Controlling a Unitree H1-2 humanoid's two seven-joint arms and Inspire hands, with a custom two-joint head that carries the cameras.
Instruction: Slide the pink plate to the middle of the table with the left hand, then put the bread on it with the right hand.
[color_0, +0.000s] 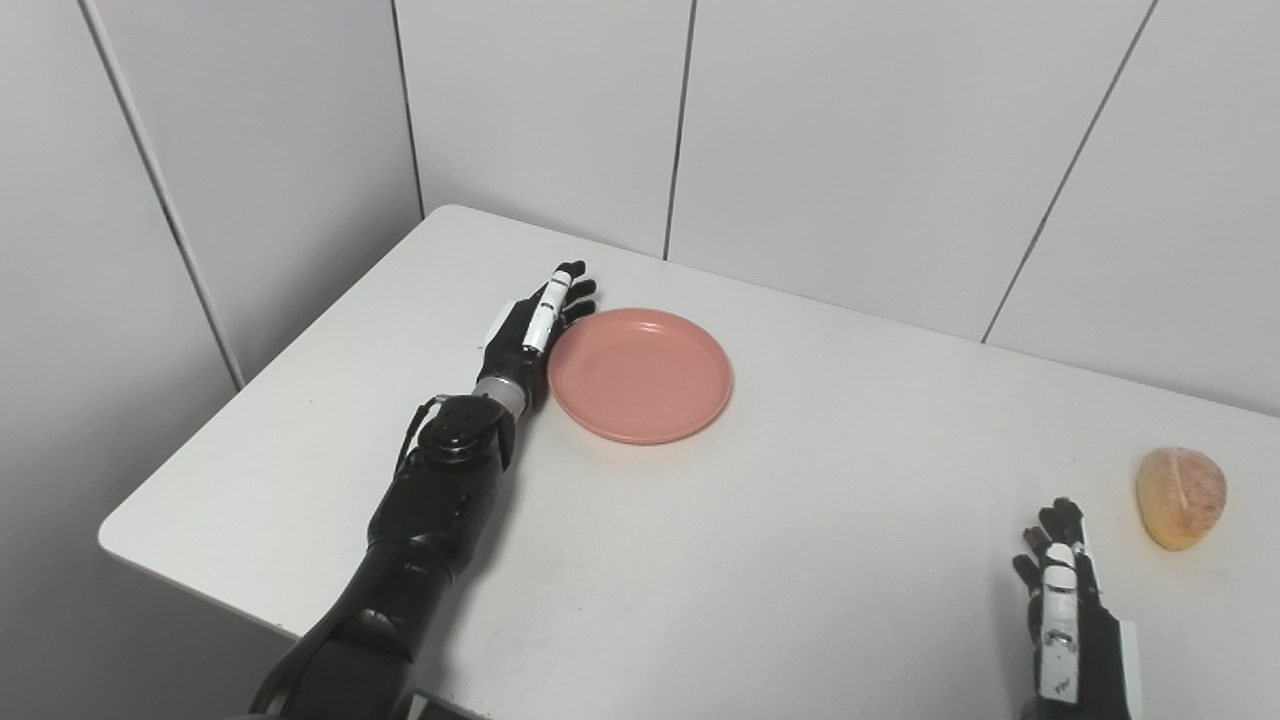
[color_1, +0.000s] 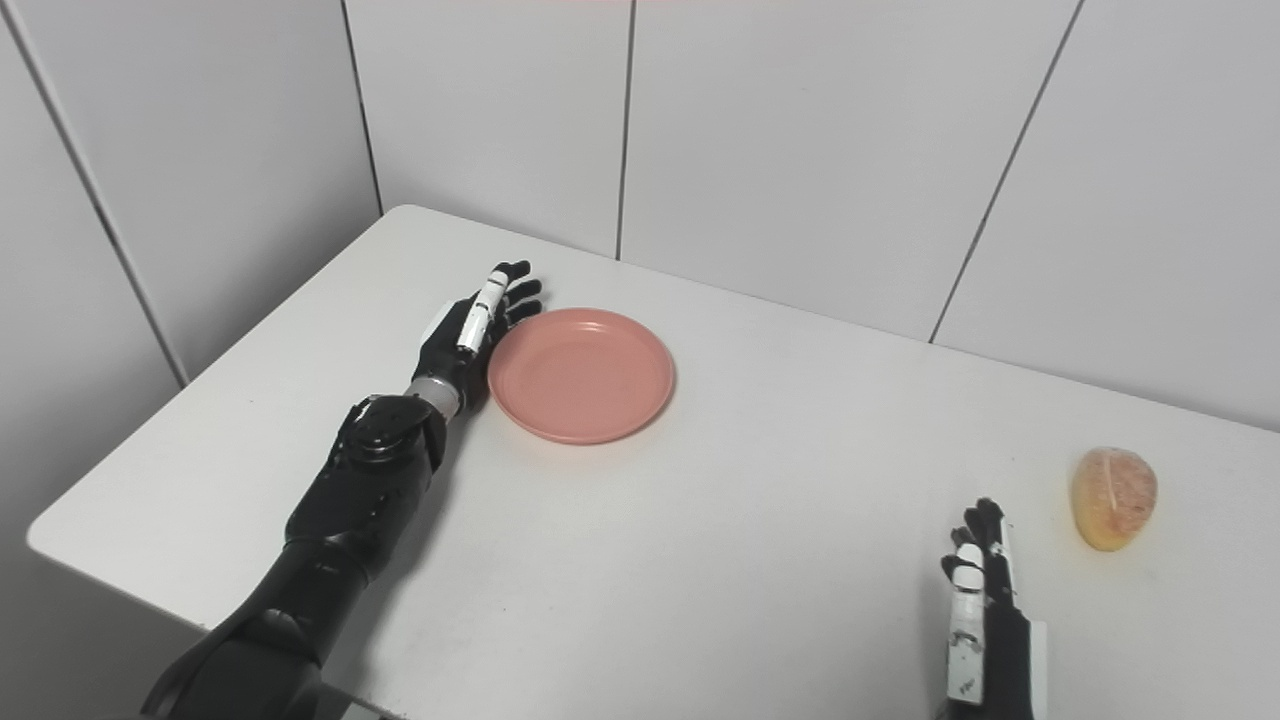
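Left of centre on the table (color_0: 800, 560), your left hand (color_0: 535, 325) lies flat, empty, fingers extended against the pink plate's (color_0: 640, 375) left rim, while lower right your empty right hand (color_0: 1065, 600) waits near the bread (color_0: 1181, 496).

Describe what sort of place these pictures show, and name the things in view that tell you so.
Probably a robot test room, not a home: a bare white table set in a corner of plain grey wall panels, with only a pink plate and a bread as props.

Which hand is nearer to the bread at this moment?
Right. The right hand lies just left of the bread, not touching it; the left hand is far across the table against the pink plate.
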